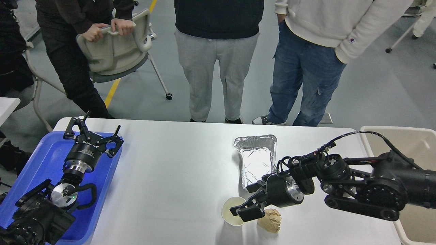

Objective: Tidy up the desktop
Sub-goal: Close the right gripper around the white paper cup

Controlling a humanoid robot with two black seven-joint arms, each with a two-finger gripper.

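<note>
The tabletop (177, 177) fills the lower middle of the head view, a white slab with rounded corners. Three loose things sit on its right half: a white paper cup (232, 211) near the front edge, a crumpled tan paper wad (270, 221) just beside it at 3 o'clock, and an empty foil tray (256, 160) behind them at about 12 o'clock from the cup, its long axis running front to back. A blue tray (34, 160) lies at the tabletop's left end and a beige bin (407, 146) stands off its right end.

The right tool (246, 208) comes in from the right, pointing toward 8 o'clock, and in the picture one finger overlaps the cup's rim while the other shows beyond it (whether a finger dips inside the rim or is still above it cannot be told from this angle). The jaws stand wide open, not pinching the cup wall. The left tool (92, 134) hovers over the far corner of the blue tray, its fingers spread wide and holding nothing.

The coming move turns on the cup's place against the right tool: in the picture it lies right at the fingertips, upright, mouth up, so the right arm is plainly the nearer one; the left is well apart across the tabletop. A rim grasp looks likely, and the bin, back at 3 o'clock, seems the probable destination. The wad beside the cup could be nudged as the jaws close.
</note>
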